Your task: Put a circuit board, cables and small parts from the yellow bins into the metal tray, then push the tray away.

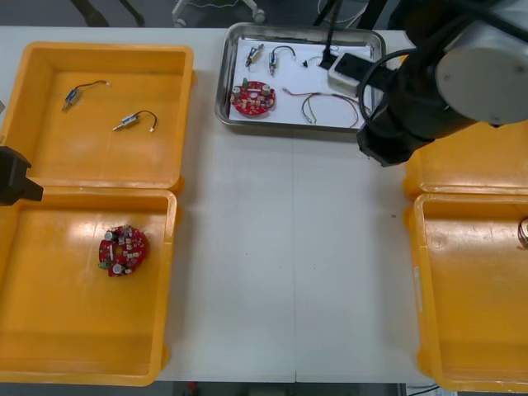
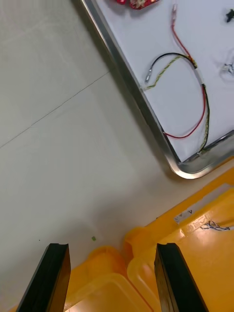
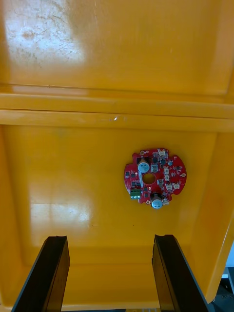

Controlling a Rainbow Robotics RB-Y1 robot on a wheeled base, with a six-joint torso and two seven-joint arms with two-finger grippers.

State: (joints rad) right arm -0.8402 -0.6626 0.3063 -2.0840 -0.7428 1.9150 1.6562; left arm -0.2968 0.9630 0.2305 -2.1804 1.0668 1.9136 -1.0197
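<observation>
— Looking over the table [image 1: 289, 247], can you tell me what lies in the metal tray [image 1: 290, 125]?

— Yes. The tray stands at the far edge, in the middle. On its white inside I see one red circuit board [image 1: 253, 97] toward the left side. A red and yellow cable [image 1: 330, 106] lies toward the right side, nearer the robot. Two small metal parts [image 1: 253, 54] with short black cables are by the far rim.

— And the right gripper [image 2: 112, 248]?

— It hangs over the table, near the tray's right corner on the robot's side. It is above the place where the corners of the far right bin [image 1: 462, 173] and the near right bin [image 1: 470, 272] meet. Its fingers stand wide apart and nothing is between them.

— Where is the left gripper [image 3: 109, 239]?

— Over the near left bin [image 1: 49, 330]. Its fingers are also spread wide and they hold nothing. A second circuit board [image 1: 123, 250] lies flat on the floor of this bin, ahead of the fingertips and not touching them.

— What is in the far left bin [image 1: 49, 148]?

— Two more small parts [image 1: 134, 121], each with a thin black cable, lie apart from each other on its floor.
</observation>
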